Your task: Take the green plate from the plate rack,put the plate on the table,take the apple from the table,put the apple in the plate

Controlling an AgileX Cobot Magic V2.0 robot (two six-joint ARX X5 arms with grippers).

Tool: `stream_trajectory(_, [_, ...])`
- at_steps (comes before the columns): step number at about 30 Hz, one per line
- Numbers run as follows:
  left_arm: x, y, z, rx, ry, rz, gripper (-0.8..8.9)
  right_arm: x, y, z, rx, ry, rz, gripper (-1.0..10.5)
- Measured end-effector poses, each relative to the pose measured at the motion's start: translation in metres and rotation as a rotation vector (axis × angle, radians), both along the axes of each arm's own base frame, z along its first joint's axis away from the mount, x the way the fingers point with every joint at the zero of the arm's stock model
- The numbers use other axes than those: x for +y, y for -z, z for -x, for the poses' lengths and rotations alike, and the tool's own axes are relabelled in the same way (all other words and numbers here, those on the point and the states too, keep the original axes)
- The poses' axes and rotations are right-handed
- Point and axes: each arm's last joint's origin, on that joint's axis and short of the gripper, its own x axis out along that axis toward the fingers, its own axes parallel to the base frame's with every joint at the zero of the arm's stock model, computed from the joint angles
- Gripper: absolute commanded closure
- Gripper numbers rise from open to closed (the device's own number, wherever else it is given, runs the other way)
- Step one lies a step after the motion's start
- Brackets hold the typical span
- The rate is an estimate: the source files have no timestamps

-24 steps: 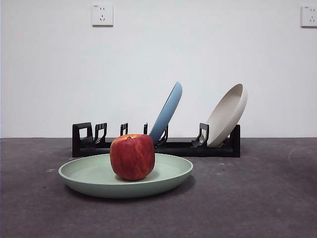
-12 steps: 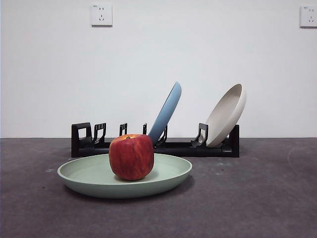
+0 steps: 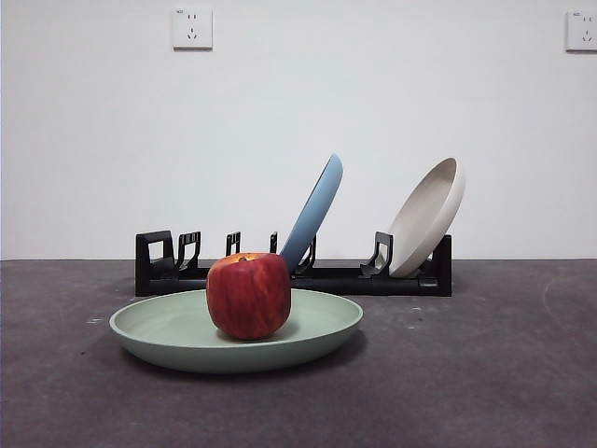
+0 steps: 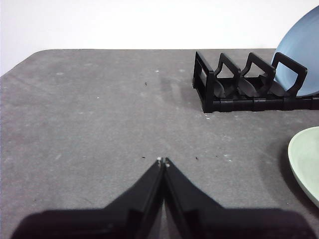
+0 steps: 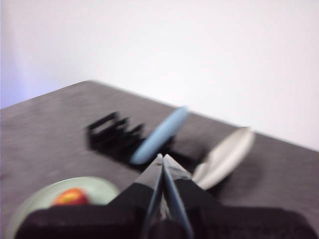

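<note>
Table [image 3: 485, 373] is carrying the rack [image 3: 373, 277] at the back, green plate [image 3: 159, 329] lying flat in front, apple [image 3: 248, 295] sitting upright on it. Left gripper [image 4: 163, 162] and right gripper [image 5: 161, 158] are both closed, empty, hanging well clear; task looking finished.

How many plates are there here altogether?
3: the green plate lies flat on the table under the apple; the blue plate and cream plate lean in the rack.

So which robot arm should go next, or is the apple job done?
Neither, probably. The apple already sits in the green plate on the table. The left gripper and right gripper are both shut, empty and away from the plate.
</note>
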Motion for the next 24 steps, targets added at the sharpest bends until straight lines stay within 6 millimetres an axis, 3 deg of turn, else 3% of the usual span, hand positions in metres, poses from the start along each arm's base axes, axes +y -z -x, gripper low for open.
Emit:
stream_trajectory(6, [0.0,0.0,0.0,0.0,0.0,0.0,8.17,-0.009,0.072,-0.005,-0.035,0.279,-0.066,9.5])
stream_trajectory(11, [0.0,0.0,0.0,0.0,0.0,0.0,8.17,-0.01,0.124,-0.005,-0.011,0.323,-0.092,9.5])
stream_trajectory(19, [0.0,0.0,0.0,0.0,0.0,0.0,8.17,-0.01,0.184,-0.007,0.091,0.335,-0.131,9.5])
stream_trajectory(24, [0.0,0.0,0.0,0.0,0.0,0.0,8.17,-0.01,0.197,-0.007,0.117,0.338,-0.151,9.5])
